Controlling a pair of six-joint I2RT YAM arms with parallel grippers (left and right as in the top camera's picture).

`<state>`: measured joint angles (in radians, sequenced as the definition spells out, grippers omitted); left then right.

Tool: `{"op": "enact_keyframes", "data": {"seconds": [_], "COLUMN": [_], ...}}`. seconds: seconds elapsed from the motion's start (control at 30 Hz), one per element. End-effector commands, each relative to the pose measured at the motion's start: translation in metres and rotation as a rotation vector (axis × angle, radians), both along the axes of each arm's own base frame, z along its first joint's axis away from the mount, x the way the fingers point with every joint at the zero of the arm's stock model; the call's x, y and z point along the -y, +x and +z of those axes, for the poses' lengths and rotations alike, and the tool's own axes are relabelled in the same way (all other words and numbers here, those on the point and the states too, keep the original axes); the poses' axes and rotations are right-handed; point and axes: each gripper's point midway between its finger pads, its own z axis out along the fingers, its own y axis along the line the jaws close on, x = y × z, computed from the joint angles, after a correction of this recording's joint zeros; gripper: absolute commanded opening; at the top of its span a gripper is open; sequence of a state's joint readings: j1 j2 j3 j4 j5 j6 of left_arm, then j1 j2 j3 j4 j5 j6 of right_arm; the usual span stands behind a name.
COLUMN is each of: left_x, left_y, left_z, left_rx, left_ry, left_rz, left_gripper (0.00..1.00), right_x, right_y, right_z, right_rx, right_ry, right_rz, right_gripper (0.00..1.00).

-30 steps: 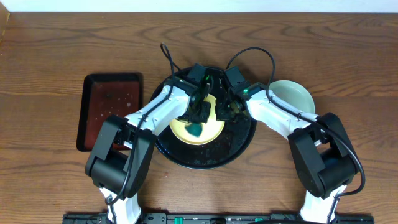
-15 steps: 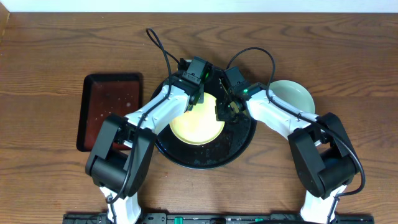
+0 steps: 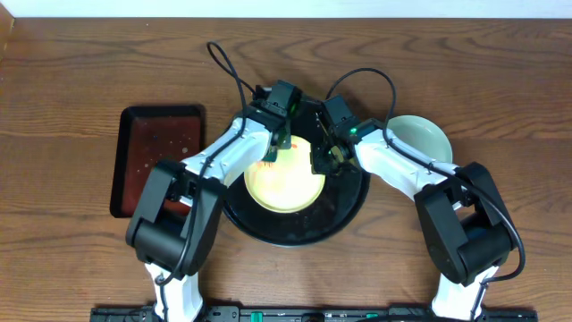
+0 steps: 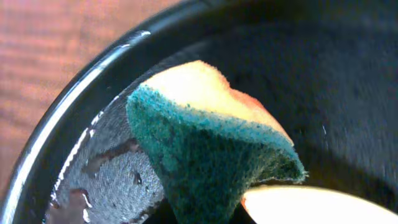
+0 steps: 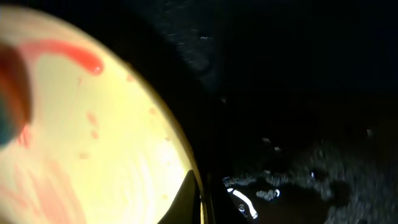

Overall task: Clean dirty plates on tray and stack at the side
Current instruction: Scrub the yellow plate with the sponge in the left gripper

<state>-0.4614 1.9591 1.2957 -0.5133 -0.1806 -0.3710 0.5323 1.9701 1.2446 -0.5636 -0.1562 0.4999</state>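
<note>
My left hand point(image 3: 277, 148) is closed on a sponge point(image 4: 211, 149). Its green scrubbing face points down and its yellow foam points up, and it is pinched into a wedge. The sponge hangs clear of the wet floor of the round black tray point(image 3: 295, 234). The tray's shiny rim curves past just outside this hand.

The yellow plate point(image 3: 284, 186) lies in the tray. Its far edge is right under the sponge and most of it sits on the near side of my fingers, toward my body. It is dirty: a red sauce streak point(image 5: 62, 51) and fainter smears cross its face.

My right hand point(image 3: 322, 161) is at the plate's edge, facing my left hand across it. It is clamped on the rim, with one dark fingertip point(image 5: 185, 198) lying over the lip.

A pale mint plate point(image 3: 424, 139) sits on the wooden table point(image 3: 71, 89) on the outer side of my right hand, beside the tray. A rectangular black tray point(image 3: 152, 179) lies well off to the outer side of my left hand.
</note>
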Motion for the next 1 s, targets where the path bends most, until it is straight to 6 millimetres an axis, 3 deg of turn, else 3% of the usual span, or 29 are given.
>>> {"op": "enact_keyframes", "data": {"seconds": [0.0, 0.3, 0.57, 0.7, 0.83, 0.97], "left_x": [0.018, 0.034, -0.001, -0.015, -0.017, 0.006], "left_y": [-0.043, -0.057, -0.006, 0.004, -0.008, -0.038], "left_z": [-0.008, 0.000, 0.002, -0.001, -0.011, -0.023], "left_rx": [-0.169, -0.216, 0.004, 0.055, 0.001, -0.156], "left_ry": [-0.081, -0.149, 0.065, 0.126, 0.114, -0.021], "left_rz": [-0.139, -0.288, -0.123, -0.022, 0.024, -0.039], "left_gripper": [0.07, 0.07, 0.07, 0.07, 0.07, 0.08], "right_x": [0.004, 0.004, 0.004, 0.004, 0.004, 0.004], "right_y": [0.000, 0.001, 0.001, 0.001, 0.001, 0.001], "right_z": [-0.005, -0.005, -0.005, -0.005, -0.005, -0.005], "right_rx": [-0.003, -0.001, -0.001, -0.002, -0.002, -0.001], "right_ry": [-0.026, -0.024, -0.024, -0.024, -0.024, -0.024], "right_rz": [-0.007, -0.006, -0.006, -0.006, -0.006, -0.006], "right_gripper": [0.01, 0.01, 0.01, 0.01, 0.01, 0.01]}}
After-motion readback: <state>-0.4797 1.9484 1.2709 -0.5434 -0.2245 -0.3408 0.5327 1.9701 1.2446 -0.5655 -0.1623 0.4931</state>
